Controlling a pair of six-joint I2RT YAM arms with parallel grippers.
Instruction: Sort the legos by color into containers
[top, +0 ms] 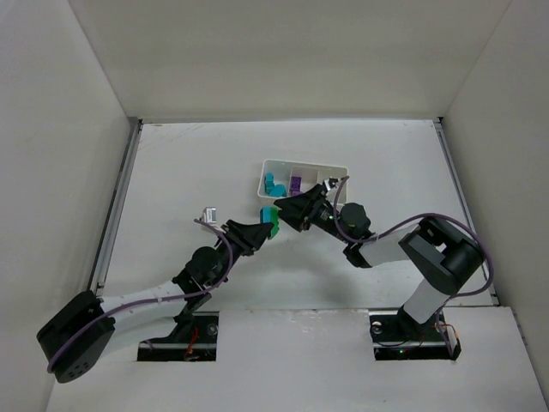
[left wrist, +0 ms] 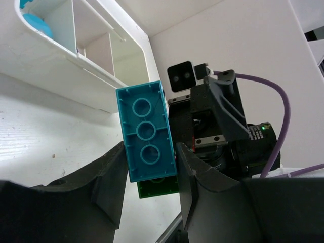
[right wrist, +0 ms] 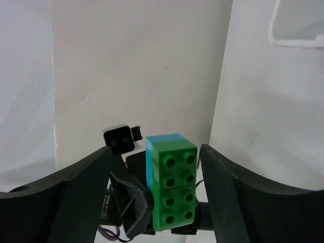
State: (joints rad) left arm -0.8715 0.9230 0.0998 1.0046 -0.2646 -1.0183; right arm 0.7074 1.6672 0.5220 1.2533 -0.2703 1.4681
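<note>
A cyan lego [left wrist: 147, 134] with green legos [right wrist: 174, 185] stuck to its far side hangs above the table, just in front of the white tray [top: 304, 163]. My left gripper [left wrist: 151, 152] is shut on this stack, its fingers pressed against both long sides. My right gripper [right wrist: 156, 152] faces the studded green side and is open, with a gap between each finger and the stack. From above, the stack [top: 270, 219] sits between the left gripper [top: 260, 232] and the right gripper [top: 290, 213]. Cyan legos [top: 274, 184] lie in the tray's left container and purple legos [top: 295, 183] in the middle one.
The tray's near wall [left wrist: 61, 55] is close behind the held stack in the left wrist view. The right arm's body and purple cable [left wrist: 278, 106] fill the space to the right. White enclosure walls [top: 51, 129] surround the table.
</note>
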